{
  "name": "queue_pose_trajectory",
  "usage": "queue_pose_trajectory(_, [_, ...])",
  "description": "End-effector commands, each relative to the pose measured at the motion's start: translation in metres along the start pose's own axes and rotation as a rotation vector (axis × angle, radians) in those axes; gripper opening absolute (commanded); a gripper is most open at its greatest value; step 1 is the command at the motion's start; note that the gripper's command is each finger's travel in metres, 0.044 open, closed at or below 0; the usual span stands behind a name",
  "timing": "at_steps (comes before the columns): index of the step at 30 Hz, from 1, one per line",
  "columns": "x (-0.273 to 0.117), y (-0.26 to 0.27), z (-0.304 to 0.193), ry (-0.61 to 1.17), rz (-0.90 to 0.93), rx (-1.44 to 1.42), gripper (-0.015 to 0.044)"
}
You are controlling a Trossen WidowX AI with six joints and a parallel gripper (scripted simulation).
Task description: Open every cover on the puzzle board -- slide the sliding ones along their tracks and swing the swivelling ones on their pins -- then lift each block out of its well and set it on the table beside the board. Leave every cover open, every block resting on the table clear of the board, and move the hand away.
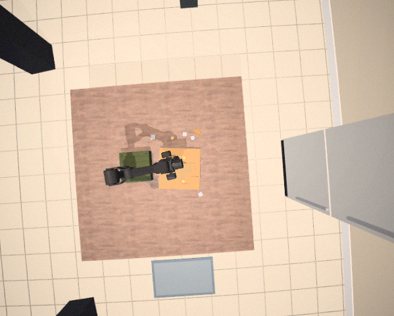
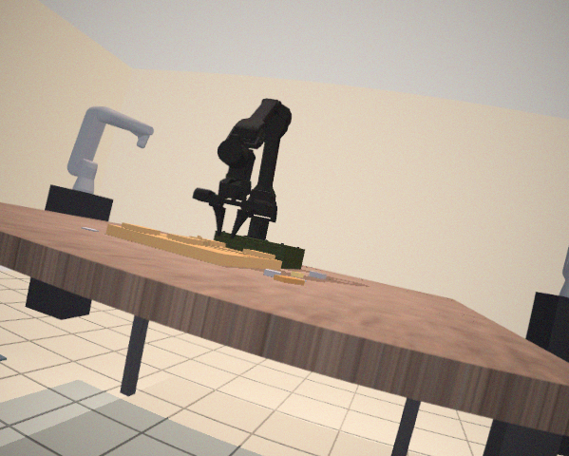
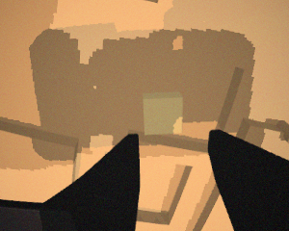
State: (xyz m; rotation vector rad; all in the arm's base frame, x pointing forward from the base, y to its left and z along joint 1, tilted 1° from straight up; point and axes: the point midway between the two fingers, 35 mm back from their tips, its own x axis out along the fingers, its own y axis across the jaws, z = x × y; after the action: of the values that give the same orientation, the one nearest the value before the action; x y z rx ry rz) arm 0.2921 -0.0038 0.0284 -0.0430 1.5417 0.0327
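The orange-yellow puzzle board (image 1: 190, 185) (image 2: 176, 246) lies on the table with raised rails and recesses. My gripper (image 2: 226, 233) (image 3: 174, 141) is partly open with nothing between its fingers, pointing down above the board. In the wrist view a small pale yellow-green square piece (image 3: 163, 115) stands in shadow just ahead of the fingertips; I cannot tell if it is a block or a cover's knob. Two small yellow pieces, one nearer the top (image 1: 183, 157) and one nearer the bottom (image 1: 183, 181), show on the board. The arm hides part of the board.
Beside the board lie a grey block (image 1: 152, 137), a yellow block (image 1: 172, 137), two pale blocks (image 1: 184, 134) (image 1: 192, 137) and an orange piece (image 1: 197, 131). Another pale block (image 1: 200, 194) (image 2: 89, 229) lies past the opposite side. A dark green box (image 1: 135, 158) (image 2: 289, 255) stands under the arm.
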Motion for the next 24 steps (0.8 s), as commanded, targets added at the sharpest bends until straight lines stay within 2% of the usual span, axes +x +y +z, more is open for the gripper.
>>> queue_pose_trajectory(1, [0.002,-0.001,-0.001,0.006,-0.006,-0.003,0.0144])
queue_pose_trajectory(24, [0.019,-0.001,-0.001,0.006,-0.006,-0.003,0.0144])
